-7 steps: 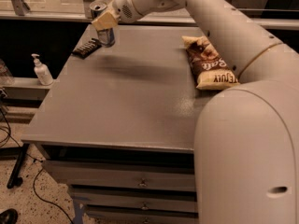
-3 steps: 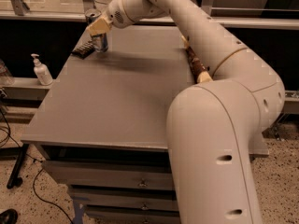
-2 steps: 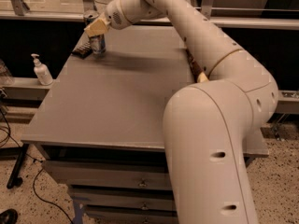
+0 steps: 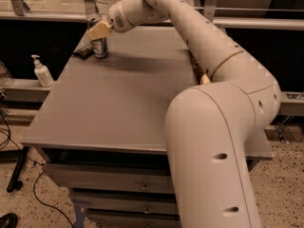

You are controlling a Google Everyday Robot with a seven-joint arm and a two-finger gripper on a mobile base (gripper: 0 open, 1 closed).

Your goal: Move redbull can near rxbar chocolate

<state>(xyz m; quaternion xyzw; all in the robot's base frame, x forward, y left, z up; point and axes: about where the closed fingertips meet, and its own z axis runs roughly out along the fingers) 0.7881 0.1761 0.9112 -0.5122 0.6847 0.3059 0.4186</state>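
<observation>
What has changed: the gripper (image 4: 99, 31) and the redbull can (image 4: 100, 49) are now farther toward the far left corner of the table (image 4: 118, 103) than a couple of seconds ago. Since the last second they have hardly moved.
Arm change: the big arm (image 4: 213, 141) now covers far more of the right side of the table than before.
Gripper: it is at the far left corner of the table, opening around the top part of the redbull can. One tan finger lies across the front of the can.
Redbull can: it stands upright on the table, just right of the rxbar chocolate (image 4: 83, 52). I cannot tell if the two touch.
Can look: slim, tall and round, made of shiny silver and blue metal.
Rxbar chocolate: small, flat and dark, lying at the left edge of the table.
Table: flat, smooth and grey, with grey drawers (image 4: 118, 186) under the top.
Arm look: thick, round and smooth, cream in colour, with small dark oval holes.
Pump bottle (image 4: 42, 72): white plastic, standing on a low ledge left of the table.
Floor (image 4: 285, 194): pale and speckled.
Writing: the marks on the can and the bar are too small to read.
</observation>
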